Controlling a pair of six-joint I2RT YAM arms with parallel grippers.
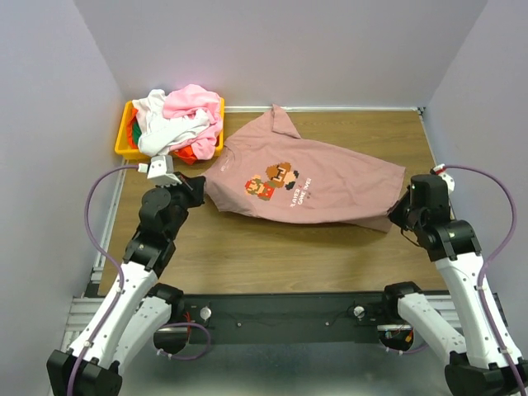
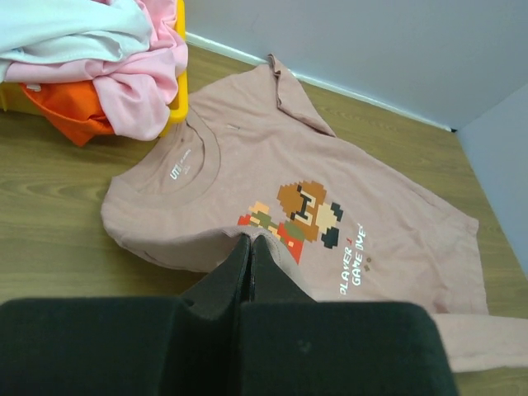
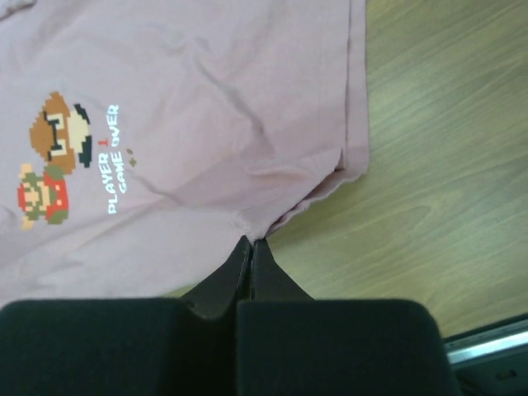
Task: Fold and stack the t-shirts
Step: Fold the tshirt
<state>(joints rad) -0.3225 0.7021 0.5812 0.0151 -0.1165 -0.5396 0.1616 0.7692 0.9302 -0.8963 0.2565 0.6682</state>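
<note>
Slippage risk: left hand point(image 2: 250, 240) and right hand point(image 3: 250, 242) are clamping, seemingly, only thin mauve t-shirt point(image 1: 330, 165) edges at their tips; uneven pulling could be freeing either.

Both arms reach forward, apart; left fingers point(image 2: 235, 268) and right fingers point(image 3: 235, 268) shut, apparently pinching t-shirt point(image 1: 330, 177).

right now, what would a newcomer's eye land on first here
The mauve-pink t-shirt with a pixel-art print lies spread across the middle of the wooden table. The left gripper and right gripper are each shut on an opposite edge of it. At the far left corner, a yellow bin overflows with a heap of tees.
</note>
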